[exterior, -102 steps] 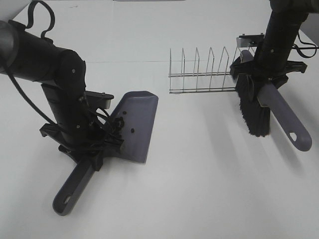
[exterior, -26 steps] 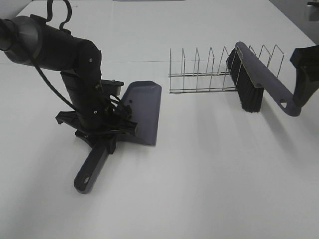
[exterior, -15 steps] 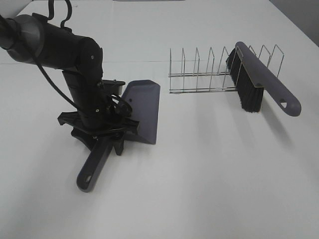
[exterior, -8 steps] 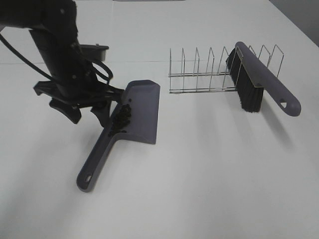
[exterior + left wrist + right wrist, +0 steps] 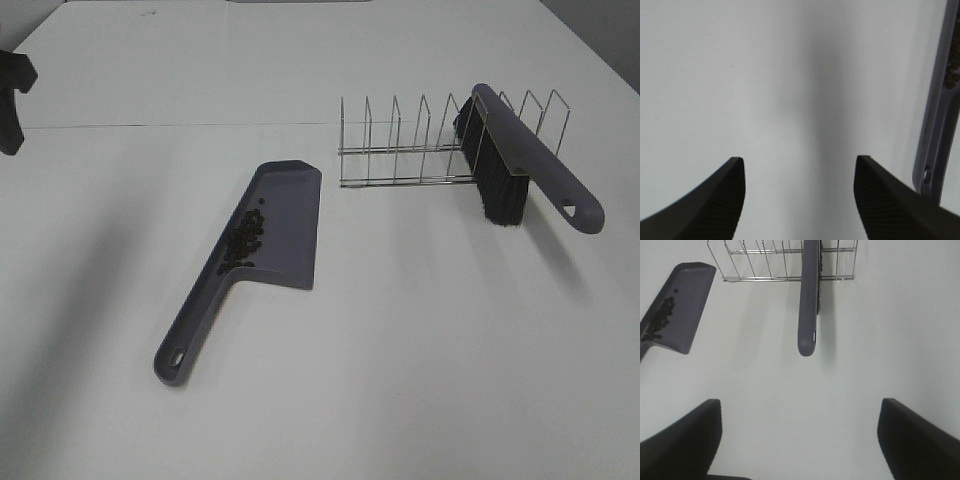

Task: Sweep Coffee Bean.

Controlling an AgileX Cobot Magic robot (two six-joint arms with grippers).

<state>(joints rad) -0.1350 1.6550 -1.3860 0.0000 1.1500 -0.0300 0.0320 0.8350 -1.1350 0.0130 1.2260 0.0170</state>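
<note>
Black jaws of my left gripper (image 5: 799, 200) and right gripper (image 5: 799, 440) stand spread, holding nothing. I see the beans (image 5: 243, 238) lying in the dustpan (image 5: 290, 215), the brush (image 5: 510, 165) on the rack (image 5: 420, 140); I judge the sweeping done.

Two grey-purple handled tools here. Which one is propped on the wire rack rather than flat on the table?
The brush: black bristles, leaning in the wire rack. The dustpan lies flat, holding coffee beans.

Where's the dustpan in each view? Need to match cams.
Exterior high: dustpan left of centre, handle toward the camera.
Left wrist: its handle and a sliver of the pan at the right edge.
Right wrist: pan in the upper-left corner.
Shared landmark: coffee beans in it.
</note>
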